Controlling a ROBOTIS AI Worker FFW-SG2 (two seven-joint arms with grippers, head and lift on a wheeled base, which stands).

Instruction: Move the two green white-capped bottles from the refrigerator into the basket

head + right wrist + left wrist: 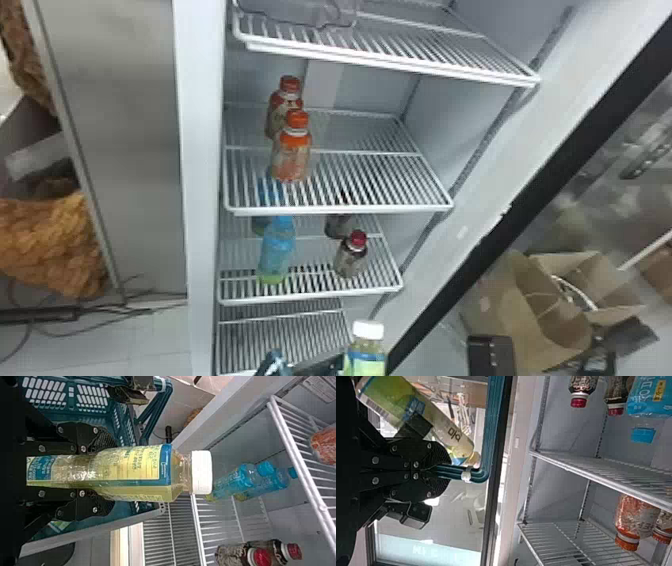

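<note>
Low in the head view, near the bottom edge and in front of the refrigerator [200, 200], upright and cut off below the label: a green white-capped bottle [368, 350]. To the left of it, also near the bottom edge, part of the teal basket handle [272, 364]. Farther in, on a wire shelf [345, 209], a pair of bottles with red and orange caps; on the shelf below, blue bottles [277, 247] beside dark red-capped ones [351, 257].

In the left wrist view, on the basket handle just by its white clip [466, 475], the left gripper [448, 471], with fingers closed around the bar. Alongside those fingers, slanting past the handle, another view of a green bottle [415, 411]; cannot tell from here whether held or lying in the basket.

In the right wrist view, firmly pinched around the body between both pads [102, 441] of the right gripper [111, 472], the green white-capped bottle, in line with the fingers, with shoulder and cap beyond the fingertips. Behind bottle and gripper, the teal basket [89, 399]; cannot tell whether directly over it or just beside.
</note>
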